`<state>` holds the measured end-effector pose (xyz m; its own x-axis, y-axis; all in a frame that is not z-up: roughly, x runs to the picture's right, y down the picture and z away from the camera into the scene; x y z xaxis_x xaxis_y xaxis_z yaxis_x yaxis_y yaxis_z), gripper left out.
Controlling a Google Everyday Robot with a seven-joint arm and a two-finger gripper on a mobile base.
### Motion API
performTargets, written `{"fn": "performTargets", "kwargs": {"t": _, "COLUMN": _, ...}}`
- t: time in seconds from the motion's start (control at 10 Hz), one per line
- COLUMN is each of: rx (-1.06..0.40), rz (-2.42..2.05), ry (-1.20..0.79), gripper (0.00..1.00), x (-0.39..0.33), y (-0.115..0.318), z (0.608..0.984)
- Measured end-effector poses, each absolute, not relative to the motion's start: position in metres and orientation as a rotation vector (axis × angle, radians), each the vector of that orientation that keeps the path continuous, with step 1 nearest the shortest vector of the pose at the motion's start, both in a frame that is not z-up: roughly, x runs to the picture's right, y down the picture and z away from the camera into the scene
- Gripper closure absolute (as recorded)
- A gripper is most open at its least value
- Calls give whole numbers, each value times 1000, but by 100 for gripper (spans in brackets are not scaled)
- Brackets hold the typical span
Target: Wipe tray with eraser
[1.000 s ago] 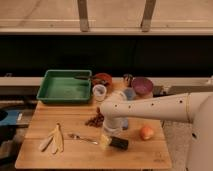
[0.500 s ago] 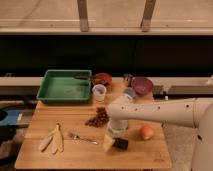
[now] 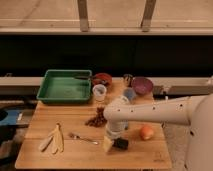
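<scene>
The green tray [image 3: 59, 89] sits at the back left of the wooden table, with a small dark object near its far right corner. The dark eraser [image 3: 120, 144] lies flat on the table near the front edge, right of centre, next to a small yellowish piece [image 3: 107, 143]. My gripper [image 3: 114, 135] hangs at the end of the white arm, which reaches in from the right. It is directly above and just left of the eraser, very close to it. It is far from the tray.
A banana peel [image 3: 54, 140] and a spoon [image 3: 82, 138] lie front left. A dark red cluster [image 3: 96, 119] is in the middle and an orange fruit [image 3: 146, 132] is at the right. At the back stand a red bowl [image 3: 102, 78], a purple bowl [image 3: 142, 85], a white cup [image 3: 99, 92] and a blue cup [image 3: 129, 94].
The arm has lowered and moved slightly toward the table's front, bringing the gripper down onto the spot by the eraser. The eraser and tray have not moved.
</scene>
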<state>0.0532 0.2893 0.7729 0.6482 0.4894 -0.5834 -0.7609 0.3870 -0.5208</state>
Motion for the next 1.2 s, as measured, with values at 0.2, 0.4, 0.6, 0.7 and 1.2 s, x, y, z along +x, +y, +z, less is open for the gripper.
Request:
{"fn": "performTargets", "kwargs": {"t": 0.2, "rx": -842, "rz": 811, "ry": 372, "gripper": 59, "x": 52, "y": 291, "z": 772}}
{"fn": "performTargets", "kwargs": {"t": 0.4, "rx": -836, "rz": 805, "ry": 373, "gripper": 80, "x": 51, "y": 292, "z": 772}}
{"fn": "performTargets", "kwargs": {"t": 0.6, "rx": -841, "rz": 810, "ry": 362, "gripper": 97, "x": 51, "y": 290, "z": 769}}
{"fn": "performTargets", "kwargs": {"t": 0.7, "rx": -843, "rz": 813, "ry": 346, "gripper": 100, "x": 52, "y": 285, "z": 765}}
{"fn": "performTargets", "kwargs": {"t": 1.2, "rx": -833, "rz": 840, "ry": 237, "gripper": 100, "x": 60, "y": 247, "z": 728}}
